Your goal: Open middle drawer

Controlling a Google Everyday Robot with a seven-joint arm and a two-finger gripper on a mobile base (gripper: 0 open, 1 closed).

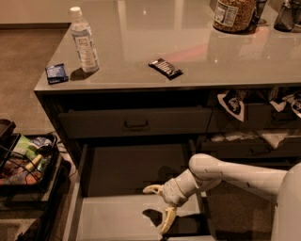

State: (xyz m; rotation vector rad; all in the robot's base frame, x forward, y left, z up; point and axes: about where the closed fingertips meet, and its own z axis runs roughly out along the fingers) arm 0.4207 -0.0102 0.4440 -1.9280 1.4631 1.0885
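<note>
The middle drawer (117, 217) stands pulled far out of the dark grey cabinet. Its pale grey floor shows, along with its left side wall (75, 207). The drawer's front lies below the bottom edge of the picture. My gripper (159, 205) hangs over the right part of the drawer floor, on the white arm that comes in from the right. Its yellowish fingers (151, 189) are spread apart, open, with nothing between them. The gripper casts a shadow on the floor beneath it.
Above, the top drawer (136, 123) is shut. On the counter are a water bottle (83, 40), a blue box (56, 73), a snack bar (165, 68) and a jar (233, 14). A basket of goods (23, 162) sits at the left. Snack bags (233, 104) hang in the right-hand shelves.
</note>
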